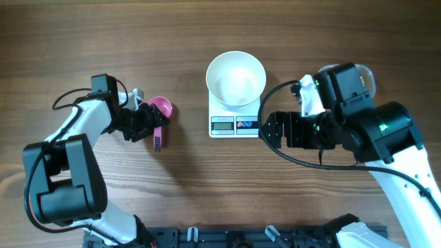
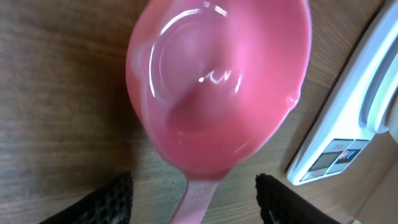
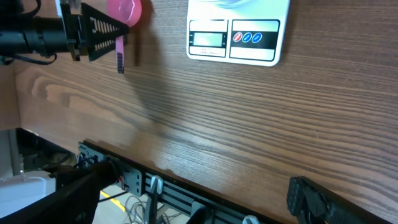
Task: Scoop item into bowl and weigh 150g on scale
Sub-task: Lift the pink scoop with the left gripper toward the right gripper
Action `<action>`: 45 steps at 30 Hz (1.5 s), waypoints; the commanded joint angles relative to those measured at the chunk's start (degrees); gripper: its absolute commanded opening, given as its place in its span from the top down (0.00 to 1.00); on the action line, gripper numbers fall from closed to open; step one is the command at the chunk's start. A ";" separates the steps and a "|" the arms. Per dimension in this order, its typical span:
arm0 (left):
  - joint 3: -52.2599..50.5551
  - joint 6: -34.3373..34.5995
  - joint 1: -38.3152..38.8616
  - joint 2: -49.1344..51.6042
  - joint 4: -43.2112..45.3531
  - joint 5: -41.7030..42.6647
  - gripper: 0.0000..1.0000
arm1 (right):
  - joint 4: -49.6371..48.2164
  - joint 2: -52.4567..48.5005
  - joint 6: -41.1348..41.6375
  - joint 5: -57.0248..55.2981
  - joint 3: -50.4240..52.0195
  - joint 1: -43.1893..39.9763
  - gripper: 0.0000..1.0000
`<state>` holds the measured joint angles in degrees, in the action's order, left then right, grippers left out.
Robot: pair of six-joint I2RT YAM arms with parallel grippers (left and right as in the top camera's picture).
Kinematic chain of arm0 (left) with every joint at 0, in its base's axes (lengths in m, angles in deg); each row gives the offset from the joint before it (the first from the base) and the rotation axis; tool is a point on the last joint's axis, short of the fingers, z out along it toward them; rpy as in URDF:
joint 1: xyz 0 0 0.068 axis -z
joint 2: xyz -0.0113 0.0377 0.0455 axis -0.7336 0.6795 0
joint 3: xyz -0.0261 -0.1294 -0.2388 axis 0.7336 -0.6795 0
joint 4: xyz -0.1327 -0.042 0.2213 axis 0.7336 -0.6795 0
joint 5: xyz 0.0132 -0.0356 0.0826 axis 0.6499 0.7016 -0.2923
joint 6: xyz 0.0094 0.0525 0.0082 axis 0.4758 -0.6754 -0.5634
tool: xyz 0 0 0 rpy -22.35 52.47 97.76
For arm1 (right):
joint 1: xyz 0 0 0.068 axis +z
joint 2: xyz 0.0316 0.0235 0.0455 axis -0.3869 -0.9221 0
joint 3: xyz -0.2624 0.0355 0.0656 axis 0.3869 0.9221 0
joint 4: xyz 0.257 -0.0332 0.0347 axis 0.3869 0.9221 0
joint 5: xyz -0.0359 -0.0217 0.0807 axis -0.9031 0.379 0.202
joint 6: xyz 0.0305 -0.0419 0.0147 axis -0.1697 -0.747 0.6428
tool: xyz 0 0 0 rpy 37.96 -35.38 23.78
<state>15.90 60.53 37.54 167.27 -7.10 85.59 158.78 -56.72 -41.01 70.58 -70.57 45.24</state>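
From above, the scale (image 1: pixel 235 125) sits mid-surface with the empty white bowl (image 1: pixel 236 79) on its platform, and no beans show anywhere. Well to the scale's left lies the pink scoop (image 1: pixel 162 107), cup end farther from the robot, its handle (image 1: pixel 159 141) running back toward the robot's side. The left gripper (image 1: pixel 153 129) is right on it, clearly the nearer arm. The right gripper (image 1: pixel 267 129) hovers just off the scale's right edge, aimed at its button panel. On the left wrist camera, the scoop's cup fills the view and the handle runs straight down between the two dark fingers (image 2: pixel 115 199). Surface shows on both sides of the handle, so they straddle it spread apart, gripping nothing yet. The right wrist camera looks across to the scale's front, and its own fingers (image 3: pixel 311 199) are splayed wide and empty.
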 commanded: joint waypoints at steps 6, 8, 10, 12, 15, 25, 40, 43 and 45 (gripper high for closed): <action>-0.37 -1.36 0.31 2.40 0.92 -0.20 0.50 | 0.09 -0.57 0.72 1.62 -1.07 0.24 0.00; -0.37 -1.33 0.57 2.84 0.92 0.02 0.54 | 0.07 -0.57 0.76 1.64 -1.07 0.24 0.00; -0.37 -1.36 0.55 2.84 0.94 0.24 0.60 | 0.09 -0.57 0.79 1.64 -1.07 0.24 0.00; -0.37 -1.36 0.55 2.84 1.16 0.24 0.62 | 0.09 -0.57 0.79 1.64 -1.05 0.24 0.00; -0.37 -1.31 0.55 2.82 1.33 0.46 0.77 | 0.07 -0.57 0.74 1.62 -1.05 0.24 0.00; 0.81 -1.09 0.48 2.43 0.87 18.69 0.92 | -0.02 -0.57 0.85 3.08 -1.05 0.24 0.00; 4.98 16.55 2.16 -7.56 3.15 58.62 0.96 | -18.05 -0.68 32.02 10.40 -1.05 0.24 0.01; 8.07 22.34 4.13 -10.71 4.98 58.62 0.96 | -21.46 -0.70 38.97 10.38 -1.03 0.24 0.01; 10.38 26.86 6.12 -12.79 7.15 58.49 0.96 | -22.93 -0.70 40.98 10.36 -1.03 0.24 0.01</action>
<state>21.52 77.64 40.89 159.11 -2.35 141.61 137.45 -56.81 -9.41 80.11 -70.59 45.24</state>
